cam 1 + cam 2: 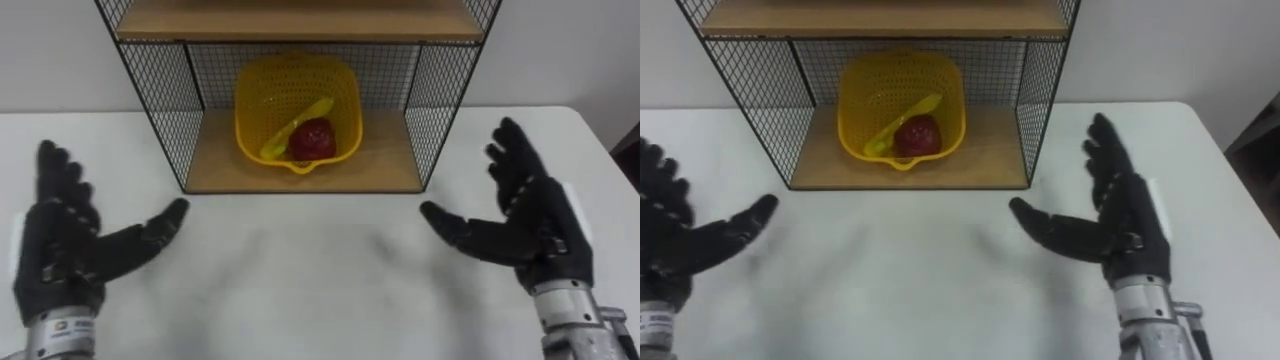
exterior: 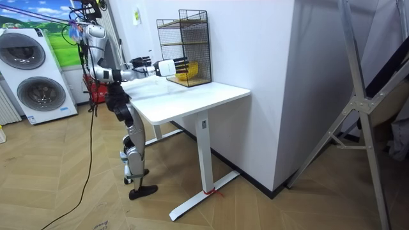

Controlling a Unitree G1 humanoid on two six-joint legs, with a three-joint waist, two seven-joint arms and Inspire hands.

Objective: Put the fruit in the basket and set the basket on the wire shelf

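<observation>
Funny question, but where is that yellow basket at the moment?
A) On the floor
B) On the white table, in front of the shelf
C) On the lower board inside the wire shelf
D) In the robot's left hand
C: the yellow basket sits on the lower board of the wire shelf, holding a red fruit and a banana, while the left hand and right hand are open, holding nothing.

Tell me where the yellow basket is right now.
The yellow basket sits on the lower board of the wire shelf, at the centre top of the left eye view, with a red fruit and a yellow fruit inside.
</observation>
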